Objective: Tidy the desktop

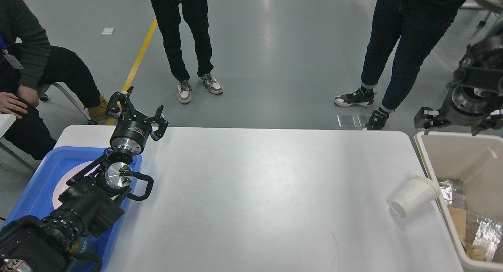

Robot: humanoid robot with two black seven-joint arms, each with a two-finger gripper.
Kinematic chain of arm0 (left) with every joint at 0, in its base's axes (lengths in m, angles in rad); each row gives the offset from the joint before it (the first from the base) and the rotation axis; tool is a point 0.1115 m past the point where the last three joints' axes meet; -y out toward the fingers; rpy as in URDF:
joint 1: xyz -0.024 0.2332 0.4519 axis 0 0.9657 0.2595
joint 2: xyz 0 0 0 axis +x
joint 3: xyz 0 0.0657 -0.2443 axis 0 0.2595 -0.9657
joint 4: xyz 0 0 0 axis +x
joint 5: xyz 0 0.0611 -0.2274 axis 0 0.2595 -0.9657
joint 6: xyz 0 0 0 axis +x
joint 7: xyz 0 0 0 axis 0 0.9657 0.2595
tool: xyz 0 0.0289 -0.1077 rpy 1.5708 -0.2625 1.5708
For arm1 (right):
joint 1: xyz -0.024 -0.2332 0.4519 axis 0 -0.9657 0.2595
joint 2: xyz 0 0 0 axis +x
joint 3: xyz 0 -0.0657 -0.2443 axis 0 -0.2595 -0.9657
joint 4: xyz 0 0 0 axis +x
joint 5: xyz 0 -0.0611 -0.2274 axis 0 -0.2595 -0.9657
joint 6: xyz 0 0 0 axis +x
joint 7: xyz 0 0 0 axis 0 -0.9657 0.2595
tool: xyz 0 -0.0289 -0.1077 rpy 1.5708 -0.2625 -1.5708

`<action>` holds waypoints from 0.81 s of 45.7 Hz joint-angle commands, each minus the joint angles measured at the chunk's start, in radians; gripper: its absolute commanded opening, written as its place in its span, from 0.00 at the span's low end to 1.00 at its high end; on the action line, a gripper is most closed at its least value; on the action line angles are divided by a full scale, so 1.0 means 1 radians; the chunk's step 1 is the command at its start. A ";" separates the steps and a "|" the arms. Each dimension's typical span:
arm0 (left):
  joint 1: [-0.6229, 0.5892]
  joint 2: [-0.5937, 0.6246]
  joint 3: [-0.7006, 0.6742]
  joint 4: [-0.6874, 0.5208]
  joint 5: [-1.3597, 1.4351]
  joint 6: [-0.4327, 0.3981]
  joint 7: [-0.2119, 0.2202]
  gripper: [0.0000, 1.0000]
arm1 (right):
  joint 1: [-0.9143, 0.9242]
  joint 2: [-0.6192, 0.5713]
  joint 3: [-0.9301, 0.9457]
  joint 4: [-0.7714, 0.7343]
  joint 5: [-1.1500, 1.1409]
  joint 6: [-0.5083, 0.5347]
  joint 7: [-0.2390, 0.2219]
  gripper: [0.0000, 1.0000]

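The white desktop [267, 185] fills the middle of the head view. A white paper cup [414, 195] lies on its side near the desktop's right edge, its mouth leaning against the beige bin. My left gripper [137, 110] is open and empty, raised over the desktop's far left corner, above the blue tray's far end. My right gripper [458, 118] hangs at the right edge, over the bin's far rim. It is dark and partly cut off, but its two fingers can be seen, wide open.
A blue tray [39, 177] holding a pale plate [63, 185] sits at the left under my left arm. The beige bin [459, 154] at the right holds foil and brown paper. Several people stand or sit beyond the desktop's far edge.
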 commanded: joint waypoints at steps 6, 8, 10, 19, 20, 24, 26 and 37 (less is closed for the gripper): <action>-0.001 -0.001 0.000 0.000 0.000 0.000 0.000 0.96 | -0.248 0.018 0.036 -0.032 0.002 -0.283 0.001 1.00; -0.001 -0.001 0.000 0.000 0.000 0.000 0.000 0.96 | -0.288 0.027 0.054 -0.047 0.002 -0.312 0.001 1.00; -0.001 0.001 0.000 0.000 0.000 0.000 0.000 0.96 | -0.325 0.033 0.070 -0.067 0.004 -0.324 0.001 1.00; -0.001 0.001 0.000 0.000 0.000 0.000 0.000 0.96 | -0.457 0.042 0.160 -0.127 0.047 -0.343 -0.005 1.00; -0.001 -0.001 0.000 0.000 0.000 0.000 0.000 0.96 | -0.466 0.039 0.174 -0.129 0.068 -0.343 -0.006 1.00; -0.001 0.001 0.000 0.000 0.000 0.000 0.000 0.96 | -0.494 0.035 0.209 -0.155 0.185 -0.349 -0.008 1.00; 0.001 0.001 0.000 0.000 0.000 0.000 0.000 0.96 | -0.498 0.033 0.211 -0.171 0.213 -0.350 -0.011 1.00; -0.001 0.001 0.000 0.000 0.000 0.000 0.000 0.96 | -0.549 0.029 0.246 -0.244 0.239 -0.353 -0.011 1.00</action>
